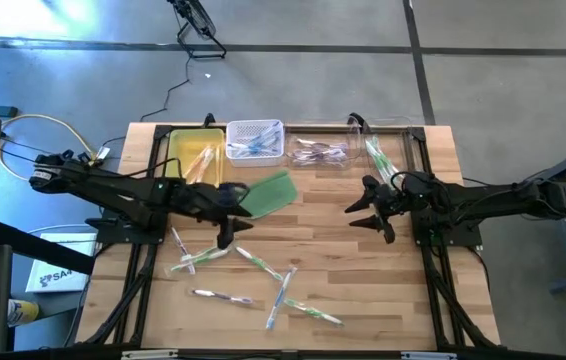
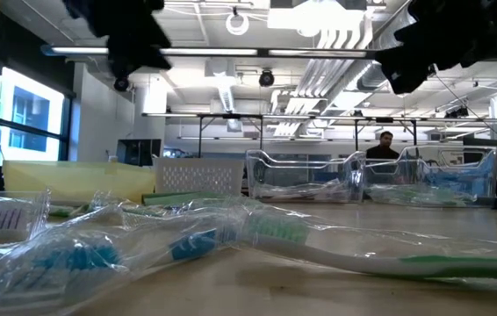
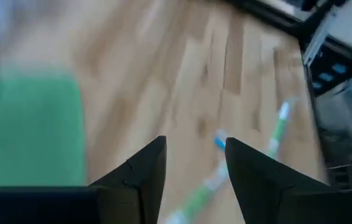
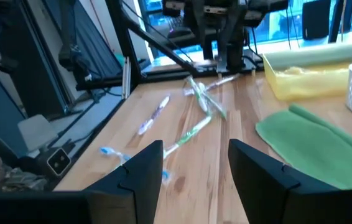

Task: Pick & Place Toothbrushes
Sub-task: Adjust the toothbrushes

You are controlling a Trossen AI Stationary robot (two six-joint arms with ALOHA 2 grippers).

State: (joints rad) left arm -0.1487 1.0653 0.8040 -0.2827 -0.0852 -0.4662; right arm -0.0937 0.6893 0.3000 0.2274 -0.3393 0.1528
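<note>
— What do you see from up top?

— I see my left gripper over the wooden table, fingers apart, high above the surface. A green pad lies beside it.

— And the other arm?

— My right gripper hangs open near the middle. More toothbrushes lie scattered in front. At the back stand a yellow tray, a white basket and clear bins.

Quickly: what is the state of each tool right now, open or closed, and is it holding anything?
Left tool: open, holding nothing, above the loose toothbrushes.
Right tool: open, holding nothing, over the table.
</note>
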